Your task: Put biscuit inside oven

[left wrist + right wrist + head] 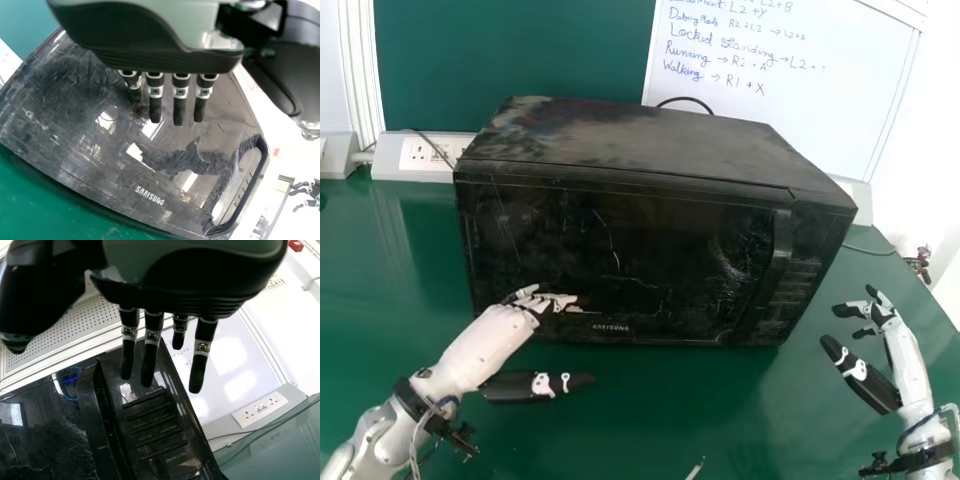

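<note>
Head view: A boxy black microwave oven (pixel 620 250) with a scuffed, glossy front stands on the glossy green surface (pixel 620 425). Its door is closed; any contents are hidden behind the dark panel. The long black vertical handle (pixel 778 260) is near the oven's right front edge. The white-and-black left hand (pixel 502 332) is in front of the oven's lower left portion, fingers extended and apart from the thumb, clamped on nothing; contact with the door cannot be determined. The white-and-black right hand (pixel 902 345) is to the right of the oven, fingers loosely extended, thumb apart, also empty. A white multi-socket wall panel (pixel 420 153) is behind the oven to its left; a whiteboard with handwriting (pixel 760 70) is behind it.

Left wrist view: The left hand's fingers (pixel 178 102) are straight, side by side, before the oven's reflective door. The handle is a curved loop at one side of the door.

Right wrist view: The right hand's fingers are nearly straight and slightly spread, near the oven's black button strip (pixel 152 422), which is beside the handle.
</note>
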Robot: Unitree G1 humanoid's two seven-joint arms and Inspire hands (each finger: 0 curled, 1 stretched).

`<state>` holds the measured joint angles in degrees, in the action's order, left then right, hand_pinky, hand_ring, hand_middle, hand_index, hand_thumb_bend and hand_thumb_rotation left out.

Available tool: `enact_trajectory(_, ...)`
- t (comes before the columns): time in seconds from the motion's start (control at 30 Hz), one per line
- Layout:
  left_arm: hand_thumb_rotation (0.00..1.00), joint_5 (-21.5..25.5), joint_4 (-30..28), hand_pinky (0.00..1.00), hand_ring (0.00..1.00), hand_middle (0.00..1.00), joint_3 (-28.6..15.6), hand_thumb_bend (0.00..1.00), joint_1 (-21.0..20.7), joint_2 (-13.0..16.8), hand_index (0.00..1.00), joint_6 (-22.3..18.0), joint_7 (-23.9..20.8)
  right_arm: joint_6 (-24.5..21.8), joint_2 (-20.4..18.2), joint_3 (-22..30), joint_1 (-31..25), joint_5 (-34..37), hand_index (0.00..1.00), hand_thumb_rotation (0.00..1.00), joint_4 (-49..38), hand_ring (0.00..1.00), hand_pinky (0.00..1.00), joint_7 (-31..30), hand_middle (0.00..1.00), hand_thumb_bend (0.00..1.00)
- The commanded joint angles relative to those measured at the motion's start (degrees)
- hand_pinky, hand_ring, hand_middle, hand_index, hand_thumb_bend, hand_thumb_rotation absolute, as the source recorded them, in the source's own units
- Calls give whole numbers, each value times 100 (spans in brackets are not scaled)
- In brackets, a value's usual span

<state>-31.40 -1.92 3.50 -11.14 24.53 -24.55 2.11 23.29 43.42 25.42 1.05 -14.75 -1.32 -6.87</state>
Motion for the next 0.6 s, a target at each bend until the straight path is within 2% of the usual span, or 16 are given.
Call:
enact_trajectory(0.0,100,-12,156,93,91,93,75,79,-120,66,93,130,89,47,61,17,-4,35,70,0,20,63,53,-28,68,100)
enact_trajectory(0.07,100,-22,182,93,90,93,87,79,-165,80,94,167,106,33,68,17,-15,-16,70,0,11,63,53,-9,68,100)
enact_trajectory(0.13,100,-17,222,92,90,93,93,79,-209,82,94,171,104,523,21,-348,369,-335,71,1,1159,64,54,387,69,100)
enact_trajectory(0.2,100,-33,267,92,89,92,102,79,-254,87,93,163,85,847,21,-528,568,-481,75,19,1758,67,56,603,73,97)
enact_trajectory(0.27,100,-39,324,91,89,92,112,79,-300,93,92,146,72,1002,89,-524,565,-442,77,23,1783,68,54,643,74,95)
enact_trajectory(0.43,100,-52,447,90,89,92,143,79,-386,84,92,155,88,1141,164,-435,456,-209,74,11,1544,66,53,531,72,99)
enact_trajectory(0.57,100,10,523,90,89,92,158,79,-405,69,92,111,79,956,145,-351,295,-36,73,3,1180,66,55,407,73,100)
